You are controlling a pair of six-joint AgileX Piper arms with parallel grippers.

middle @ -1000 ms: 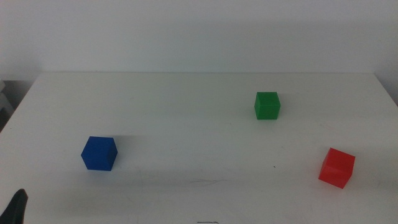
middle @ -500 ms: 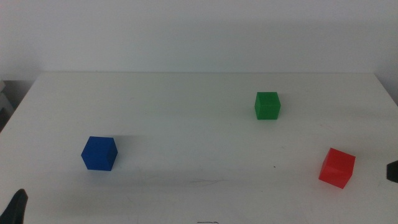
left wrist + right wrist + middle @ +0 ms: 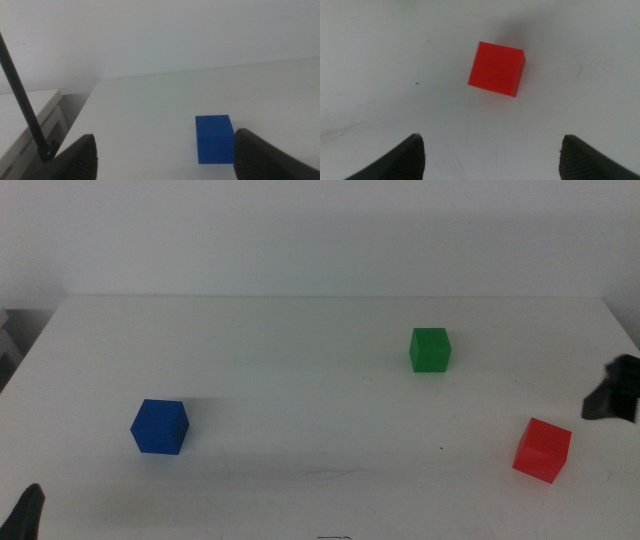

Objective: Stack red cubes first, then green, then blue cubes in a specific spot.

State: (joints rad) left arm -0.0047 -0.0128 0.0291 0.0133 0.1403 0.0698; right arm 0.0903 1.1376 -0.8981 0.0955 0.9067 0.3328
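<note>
Right pincer [image 3: 612, 395] hangs spread above my red cube [image 3: 541, 449], gripping nothing, by the tabletop's [image 3: 300, 340] right edge. Left pincer [image 3: 28, 515] waits spread at the near-left corner. Nothing is stacked; all three placements remain, by my reckoning. Red sits close to the right edge, so I judge little slack on that side. Blue cube [image 3: 159, 426] lies near left, green cube [image 3: 429, 349] farther back right of centre, all well apart, with bare surface between them.

Right tool [image 3: 612, 392] at right edge, jaws apart; left tool [image 3: 28, 515] low, jaws apart.
</note>
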